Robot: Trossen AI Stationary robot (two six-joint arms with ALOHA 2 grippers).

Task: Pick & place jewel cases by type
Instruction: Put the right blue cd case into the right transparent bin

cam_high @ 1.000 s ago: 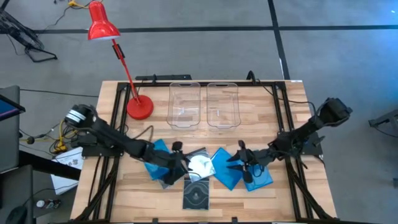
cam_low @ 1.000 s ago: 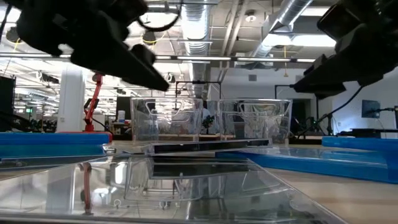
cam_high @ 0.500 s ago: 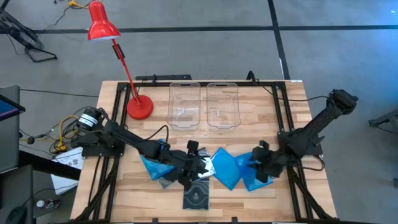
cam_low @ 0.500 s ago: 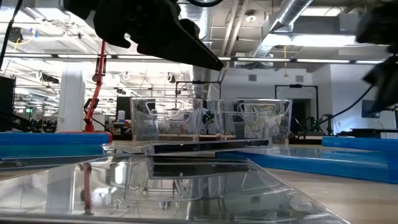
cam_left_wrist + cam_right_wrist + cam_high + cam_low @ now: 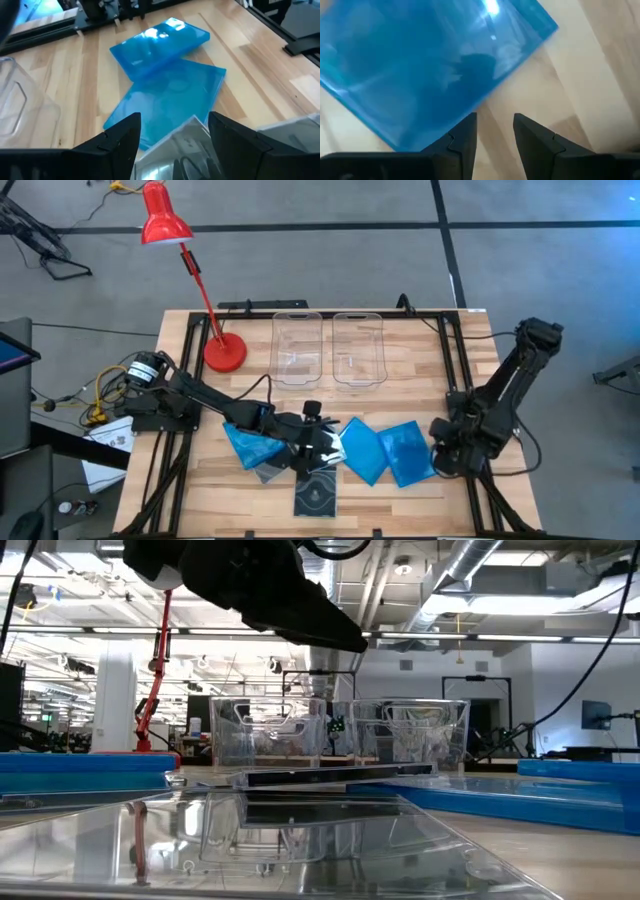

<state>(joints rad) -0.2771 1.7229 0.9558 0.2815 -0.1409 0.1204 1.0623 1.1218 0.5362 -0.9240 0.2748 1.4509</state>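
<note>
While the right gripper point(image 5: 447, 452) is moving apart at the tabletop point(image 5: 420, 370) edge, the left gripper point(image 5: 318, 448), fingers spread, is hovering over the thin clear disc-showing jewel case point(image 5: 316, 495) among bright blue square cases point(image 5: 405, 450); it should descend squarely.

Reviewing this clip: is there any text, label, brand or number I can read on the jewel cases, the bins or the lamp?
None readable.
Blue jewel cases: plain, no print visible.
Clear jewel case showing a disc: any print too small to read.
Two clear bins: unmarked.
Red lamp: no label visible.
</note>
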